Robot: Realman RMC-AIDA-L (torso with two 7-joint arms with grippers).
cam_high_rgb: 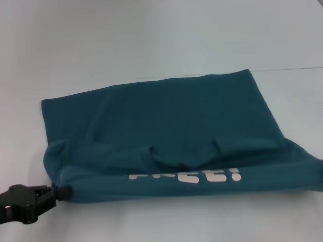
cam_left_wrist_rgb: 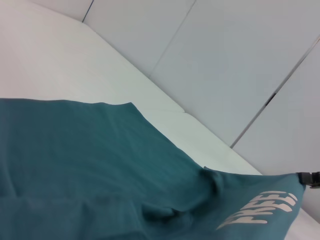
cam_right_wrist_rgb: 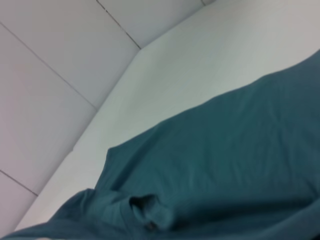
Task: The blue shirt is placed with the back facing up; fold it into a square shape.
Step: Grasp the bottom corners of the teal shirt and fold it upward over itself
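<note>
The blue shirt lies across the white table, with its near edge lifted and turned over so the white lettering shows upright. My left gripper is at the near left corner of that lifted edge and is shut on it. My right gripper is outside the head view. In the left wrist view it shows only as a small black tip at the shirt's other near corner, which is held up taut. The shirt also shows in the left wrist view and in the right wrist view.
The white table reaches past the shirt on the far side and at the left. Pale wall panels stand behind the table's far edge. A strip of bare table lies in front of the lifted edge.
</note>
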